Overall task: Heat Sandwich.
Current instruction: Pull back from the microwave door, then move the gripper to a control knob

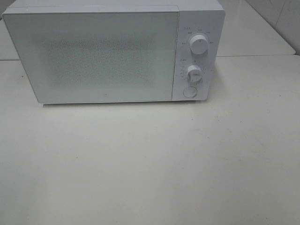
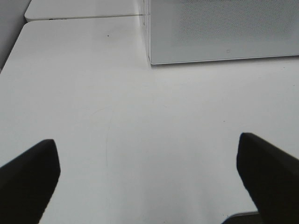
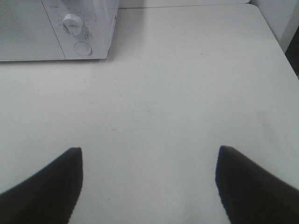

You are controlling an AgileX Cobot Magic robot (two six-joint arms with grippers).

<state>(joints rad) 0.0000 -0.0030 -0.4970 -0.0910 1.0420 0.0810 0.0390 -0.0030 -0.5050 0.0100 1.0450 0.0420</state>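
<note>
Standing shut on table [image 1: 150, 164]: microwave [image 1: 112, 51].

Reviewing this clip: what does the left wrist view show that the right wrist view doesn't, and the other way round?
Only the left wrist view shows the left gripper, open with nothing between its fingers, and the speckled door end of the microwave.

Only the right wrist view shows the right gripper, also open with nothing in it, and the microwave's control end with a knob and a round button beside it.

Both show part of the microwave, its door shut, standing on the bare white table. No sandwich shows in either view.
</note>
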